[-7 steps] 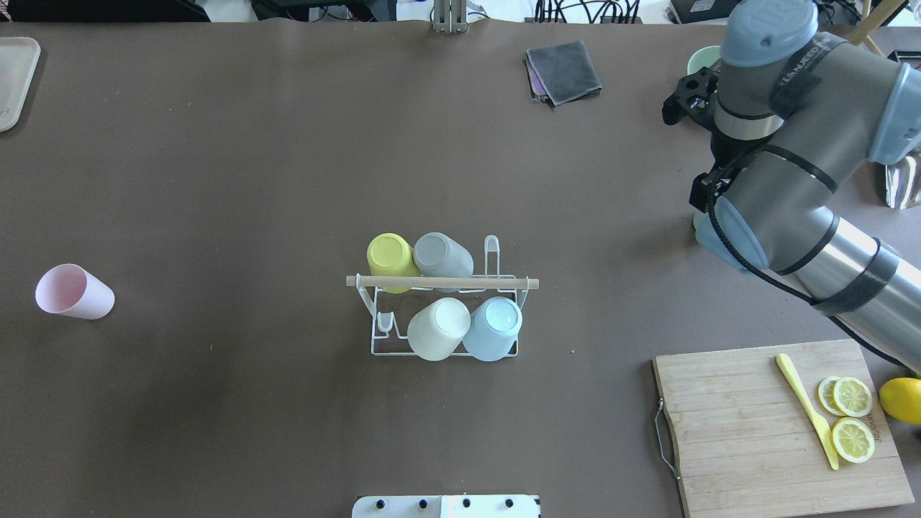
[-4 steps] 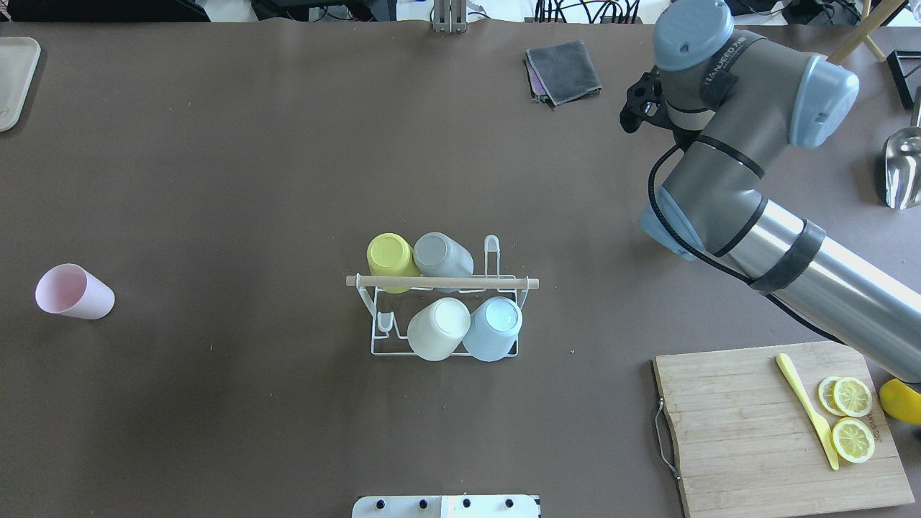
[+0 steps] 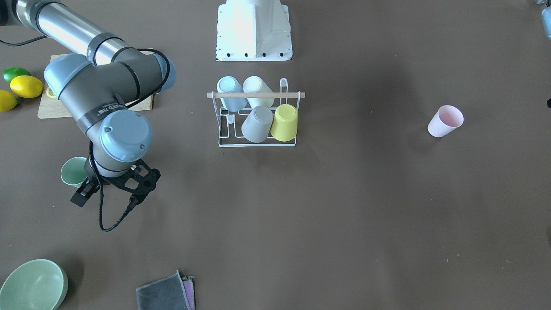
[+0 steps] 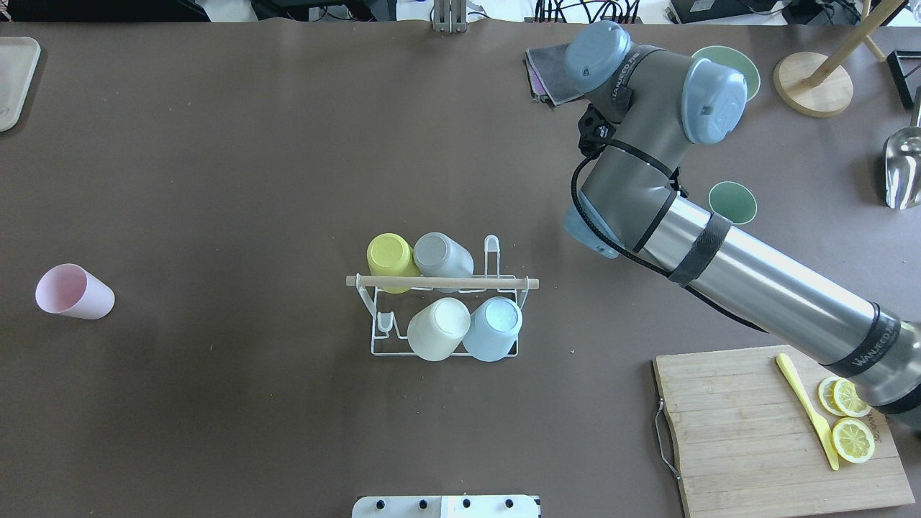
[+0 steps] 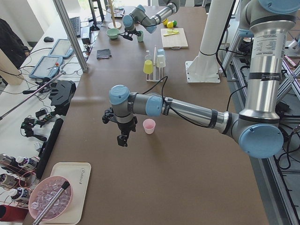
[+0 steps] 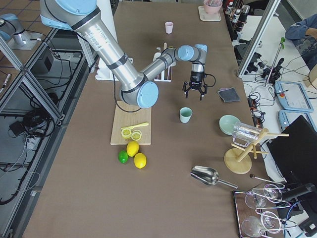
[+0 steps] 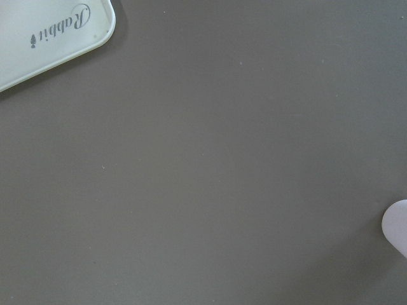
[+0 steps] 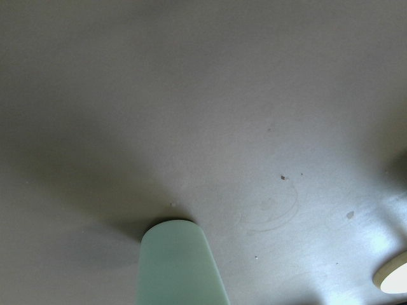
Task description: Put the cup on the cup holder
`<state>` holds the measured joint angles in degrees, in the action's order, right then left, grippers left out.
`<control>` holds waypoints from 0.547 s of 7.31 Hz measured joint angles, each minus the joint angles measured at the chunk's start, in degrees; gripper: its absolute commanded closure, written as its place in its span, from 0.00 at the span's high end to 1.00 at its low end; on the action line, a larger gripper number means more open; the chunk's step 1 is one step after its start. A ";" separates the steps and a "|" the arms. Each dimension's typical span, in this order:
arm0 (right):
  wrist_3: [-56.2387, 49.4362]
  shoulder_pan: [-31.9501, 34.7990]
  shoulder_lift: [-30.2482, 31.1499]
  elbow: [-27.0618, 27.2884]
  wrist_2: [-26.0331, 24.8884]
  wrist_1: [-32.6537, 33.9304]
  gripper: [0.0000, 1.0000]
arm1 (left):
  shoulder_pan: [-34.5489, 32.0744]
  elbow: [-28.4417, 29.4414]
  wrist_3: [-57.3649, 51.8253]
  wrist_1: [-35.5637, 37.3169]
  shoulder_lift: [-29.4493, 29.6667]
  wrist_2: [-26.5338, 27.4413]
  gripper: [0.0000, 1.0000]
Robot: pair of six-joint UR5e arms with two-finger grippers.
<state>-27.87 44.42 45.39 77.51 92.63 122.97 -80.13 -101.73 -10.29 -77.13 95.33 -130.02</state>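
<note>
The white wire cup holder [image 4: 442, 282] with a wooden rod stands mid-table and holds yellow, grey, cream and light blue cups upside down; it also shows in the front view [image 3: 255, 94]. A green cup [image 4: 732, 202] stands upright at the right, also in the front view [image 3: 74, 171]. My right gripper [image 6: 194, 92] hovers just beside the green cup [image 6: 185, 114], apart from it; it is open. A pink cup [image 4: 72, 291] stands upright far left. My left gripper [image 5: 122, 138] hangs near the pink cup [image 5: 149, 125]; it is open.
A green bowl [image 3: 32, 284] and a grey cloth [image 3: 163, 295] lie on the far side near the right arm. A cutting board [image 4: 741, 424] with lemon slices and a yellow knife sits front right. A white tray [image 4: 14, 79] is at the far left corner.
The right arm has swung left across the table, away from the right edge. The green cup and the bowl, hidden under the arm before, now show.
</note>
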 measured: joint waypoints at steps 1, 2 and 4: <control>-1.98 -0.88 -0.21 -1.79 -1.55 0.23 1.00 | 1.66 0.41 -0.03 6.52 4.39 0.48 0.98; -3.84 -1.50 -0.22 -3.23 -2.70 0.28 1.00 | 2.55 1.19 -0.02 13.44 8.62 0.77 0.98; -6.38 -1.88 0.39 -4.68 -3.89 0.02 1.00 | 3.14 5.59 -0.01 25.12 16.35 1.07 0.98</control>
<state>-34.25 42.54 45.77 72.83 88.74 122.99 -76.99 -96.14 -10.30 -52.01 111.68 -128.96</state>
